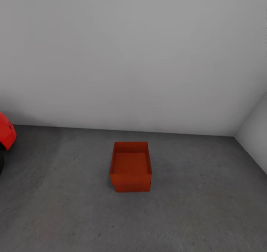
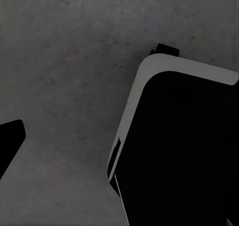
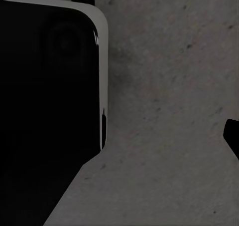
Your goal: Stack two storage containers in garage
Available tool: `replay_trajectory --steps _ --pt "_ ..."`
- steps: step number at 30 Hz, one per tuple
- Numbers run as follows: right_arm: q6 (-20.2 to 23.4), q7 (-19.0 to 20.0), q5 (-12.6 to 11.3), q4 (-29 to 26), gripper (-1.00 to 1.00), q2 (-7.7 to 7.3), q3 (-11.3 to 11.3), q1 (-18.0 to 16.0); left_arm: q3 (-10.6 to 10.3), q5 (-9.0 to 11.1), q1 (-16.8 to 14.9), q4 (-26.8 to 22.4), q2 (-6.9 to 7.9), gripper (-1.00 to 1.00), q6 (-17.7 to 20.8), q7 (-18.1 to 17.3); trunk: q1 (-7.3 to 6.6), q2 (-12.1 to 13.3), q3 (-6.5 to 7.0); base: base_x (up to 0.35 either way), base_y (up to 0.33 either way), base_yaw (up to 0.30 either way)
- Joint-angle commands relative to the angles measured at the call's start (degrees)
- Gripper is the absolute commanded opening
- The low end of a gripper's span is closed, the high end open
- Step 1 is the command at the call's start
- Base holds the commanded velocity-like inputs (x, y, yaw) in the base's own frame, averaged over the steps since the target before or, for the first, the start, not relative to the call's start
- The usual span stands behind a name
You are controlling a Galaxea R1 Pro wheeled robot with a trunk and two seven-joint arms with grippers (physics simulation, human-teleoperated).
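Right in front of me, an orange-red storage container (image 1: pixel 131 166) sits on the dark grey concrete floor (image 1: pixel 207 207) of the garage. It's open-topped, and I'm looking down into its flat bottom. Along its near wall there's a seam low down, as if a second box of the same colour sits under it, but I can't say for sure that it's two stacked rather than one. A small dark bit shows at its near right corner.

The container stands alone, a little short of the pale grey back wall (image 1: pixel 133 59). A second wall (image 1: pixel 256 133) closes the corner off to the right. Far to the left, a glossy red car (image 1: pixel 6 134) pokes in, with a dark tyre below it, well apart from the container.

From my head camera neither of my hands is near the box. My left wrist camera looks down at bare concrete, with the black, pale-edged base of my own body (image 2: pixel 179 151) beside it and one dark fingertip (image 2: pixel 11 138) at the border. My right wrist camera gives the mirror picture: base (image 3: pixel 50 101), concrete, a sliver of finger (image 3: pixel 232 136). With one finger showing each, I can't tell how wide either hand stands.
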Motion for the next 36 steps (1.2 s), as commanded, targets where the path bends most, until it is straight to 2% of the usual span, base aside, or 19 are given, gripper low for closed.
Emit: replay_trajectory --steps 1,29,36 --pt "-0.3 0.0 -0.4 0.2 1.0 0.03 0.5 -0.1 -0.5 0.4 0.0 0.0 0.01 1.0 -0.1 0.2 0.01 0.0 0.04 0.0 0.0 0.0" --pt "-0.9 -0.1 -0.4 0.2 1.0 0.05 0.5 -0.1 -0.5 0.4 0.0 0.0 0.06 1.0 -0.1 0.2 0.01 0.0 2.64 0.0 0.0 0.0" --pt "-2.1 -0.4 -0.4 0.2 1.0 1.05 0.5 -0.1 -0.5 0.4 0.0 0.0 0.06 1.0 -0.1 0.2 0.01 0.0 3.3 0.0 0.0 0.0"
